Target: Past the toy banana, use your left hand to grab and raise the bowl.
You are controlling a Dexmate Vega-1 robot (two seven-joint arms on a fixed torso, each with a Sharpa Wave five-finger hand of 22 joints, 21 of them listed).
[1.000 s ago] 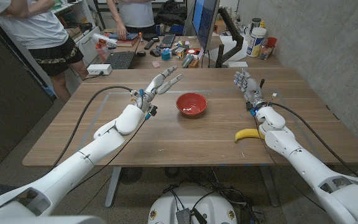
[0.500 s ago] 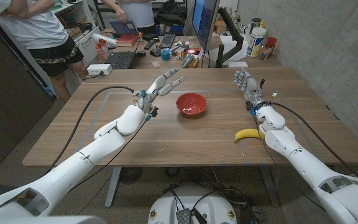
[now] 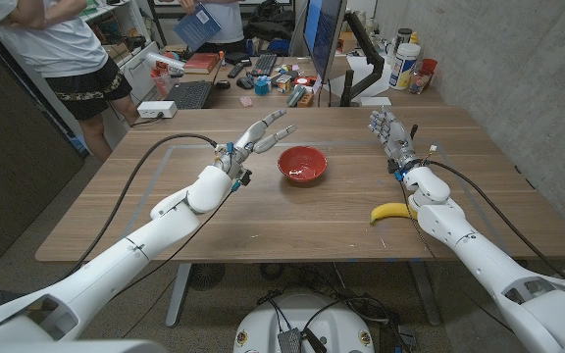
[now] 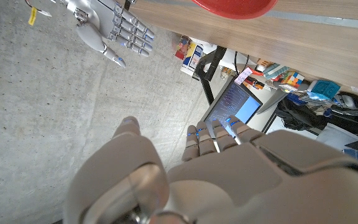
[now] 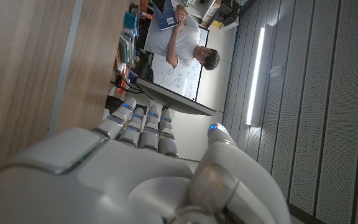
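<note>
Bowl (image 3: 302, 164), red, sits upright mid-table, just beside the left hand (image 3: 256, 134) on its right side; hand raised over the table, not touching the bowl. Banana (image 3: 390, 212) lies nearer the robot, by the right forearm, partly hidden by it. In the left wrist view the bowl (image 4: 235, 6) is cut off at the frame edge. Left hand: fingers spread wide, holding nothing. Right hand (image 3: 388, 132): fingers straight and apart, empty.

Behind your wooden table (image 3: 263, 230) you have a cluttered desk with a monitor (image 3: 324, 34), a keyboard (image 3: 189, 94) and bottles (image 3: 406, 65); two people (image 3: 52, 44) stand there.
</note>
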